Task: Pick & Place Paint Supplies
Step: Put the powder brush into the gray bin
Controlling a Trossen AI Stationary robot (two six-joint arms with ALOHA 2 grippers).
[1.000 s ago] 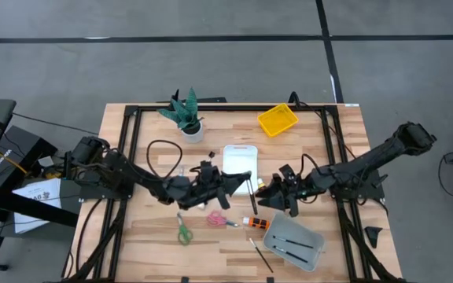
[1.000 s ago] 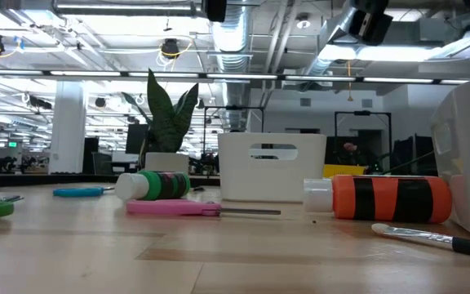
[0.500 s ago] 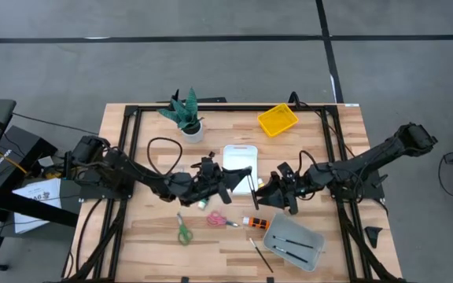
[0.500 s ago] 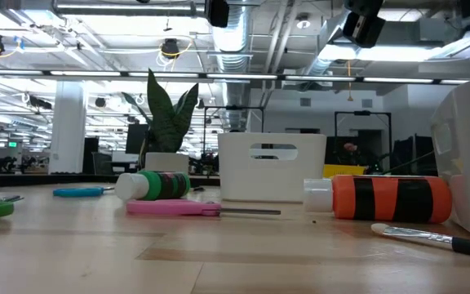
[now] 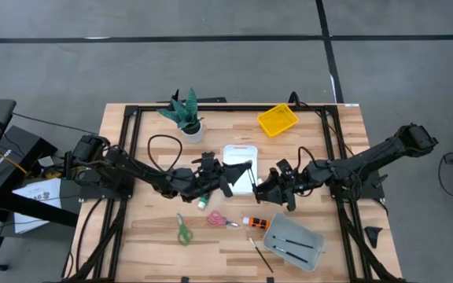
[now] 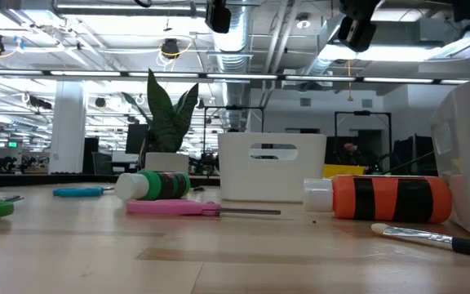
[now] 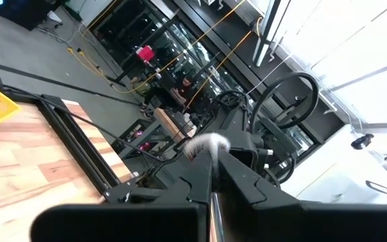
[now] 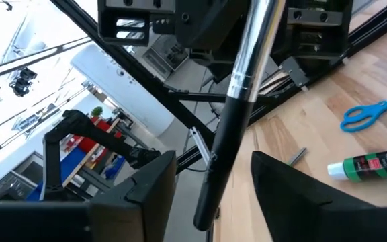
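brushes [image 5: 289, 246], two of them, lie in the grey tray [image 5: 314, 259], yellow tray [image 5: 278, 119] bare, no label legible; left gripper [image 5: 246, 167] clenches a brush [image 5: 237, 172] over the white tray [image 5: 237, 151], with right gripper [image 5: 259, 191] spread around its handle.

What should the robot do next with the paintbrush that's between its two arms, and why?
Probably the right end effector should close on the brush. Its fingers stand apart on either side of the dark handle and do not look like they touch it, while the left end effector is shut on the same brush. That looks like a handover waiting for a second grip.
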